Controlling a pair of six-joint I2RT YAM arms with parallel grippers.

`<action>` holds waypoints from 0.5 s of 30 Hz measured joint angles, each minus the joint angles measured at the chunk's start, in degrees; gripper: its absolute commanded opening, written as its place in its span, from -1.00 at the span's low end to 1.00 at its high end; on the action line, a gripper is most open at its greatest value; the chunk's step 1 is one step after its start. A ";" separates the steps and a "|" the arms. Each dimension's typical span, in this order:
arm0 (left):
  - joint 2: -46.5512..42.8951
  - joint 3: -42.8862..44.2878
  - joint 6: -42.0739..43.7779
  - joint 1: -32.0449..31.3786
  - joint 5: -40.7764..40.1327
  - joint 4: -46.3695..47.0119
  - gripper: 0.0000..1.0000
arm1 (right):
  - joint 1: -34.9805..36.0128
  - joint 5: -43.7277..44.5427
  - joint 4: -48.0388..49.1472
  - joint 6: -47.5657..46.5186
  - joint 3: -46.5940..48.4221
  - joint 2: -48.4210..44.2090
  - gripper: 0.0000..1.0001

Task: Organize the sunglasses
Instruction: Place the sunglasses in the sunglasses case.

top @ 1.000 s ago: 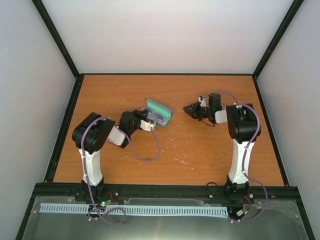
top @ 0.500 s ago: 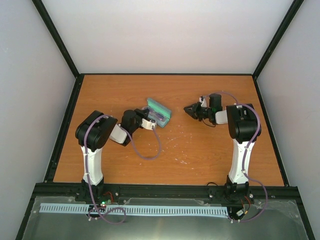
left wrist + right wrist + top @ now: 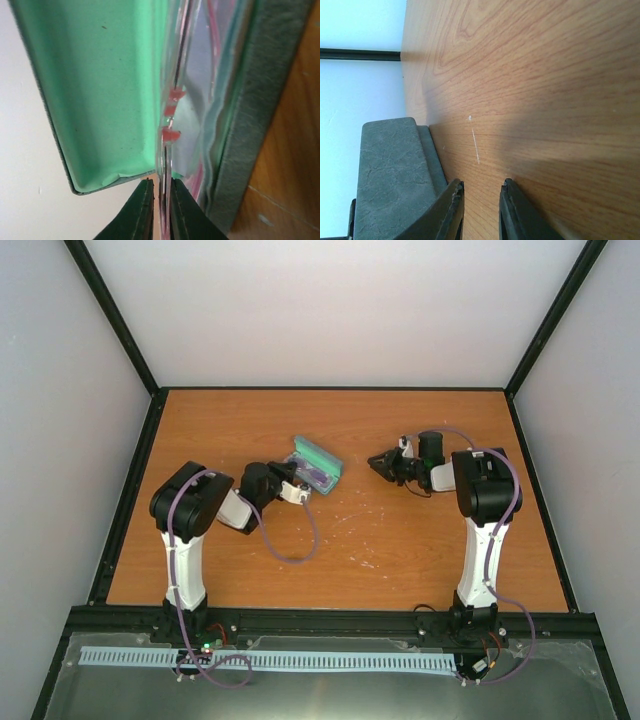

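Note:
The blue-grey case (image 3: 322,454) lies open at mid-table, its green lining (image 3: 100,75) showing. The sunglasses (image 3: 171,107), a thin clear pinkish-red frame with small red hinge parts, lie flat inside the case. My left gripper (image 3: 161,181) is shut on the frame's thin edge at the case's near end; in the top view it (image 3: 297,487) sits at the case's near-left end. My right gripper (image 3: 376,460) hovers right of the case, jaws a little apart and empty (image 3: 481,184), with the case's grey outside (image 3: 390,170) just to their left.
The wooden table (image 3: 400,540) has pale scratches (image 3: 475,145) near the right gripper. Black frame rails run along its edges, with white walls behind. A pale cloth-like layer (image 3: 200,75) lies in the case under the sunglasses.
The left gripper and forearm have barely moved, still at the case's end. The right arm has barely moved.

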 measured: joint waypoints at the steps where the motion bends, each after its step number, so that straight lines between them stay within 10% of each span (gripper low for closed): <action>1: 0.00 -0.26 0.31 0.17 0.31 0.02 -0.74 | 0.00 -0.02 0.07 0.00 -0.04 0.00 -0.61; 10: 0.00 -0.48 2.40 1.20 2.01 0.42 0.20 | 0.00 0.00 0.17 0.07 -0.11 0.00 -0.61; 15: 0.00 0.42 2.36 1.51 1.99 1.90 0.35 | 0.00 -0.02 0.35 0.20 -0.15 0.00 -0.61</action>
